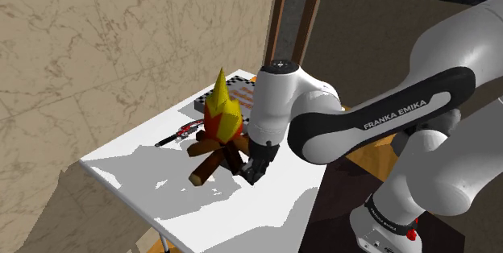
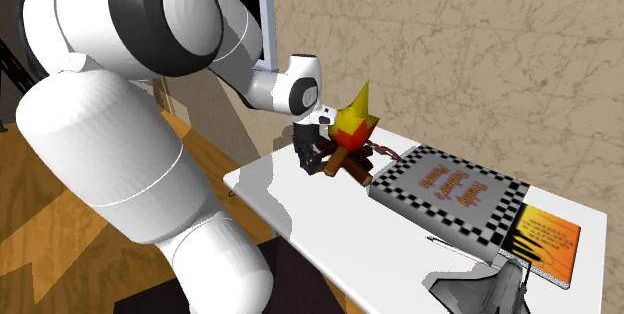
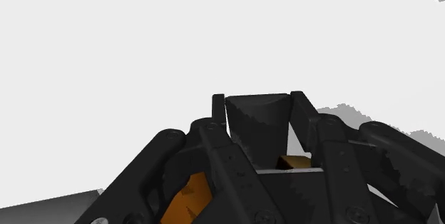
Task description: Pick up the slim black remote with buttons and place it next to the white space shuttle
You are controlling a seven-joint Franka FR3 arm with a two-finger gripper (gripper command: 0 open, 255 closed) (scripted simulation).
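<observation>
Since the claw (image 3: 258, 105) is clamped across the narrow width of a dark slab — the slim black remote (image 3: 257, 126), as I judge it — the load points straight out between the fingers (image 3: 219, 112), low over the white surface (image 1: 242, 211) and just beside the toy campfire (image 1: 219, 130). Beyond the fire lies the checker-edged box (image 2: 450, 197). Past it, at the corner farthest from the claw, stands the white space shuttle (image 2: 485, 284), so the carry must clear both.

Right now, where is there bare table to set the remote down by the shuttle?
Bare: the strip between the checkered box and the near edge of the table in the second exterior view, running up to the shuttle. Crowded: the orange book and box close off the shuttle's far side; the campfire toy crowds the gripper, jaws shut on the remote.
</observation>
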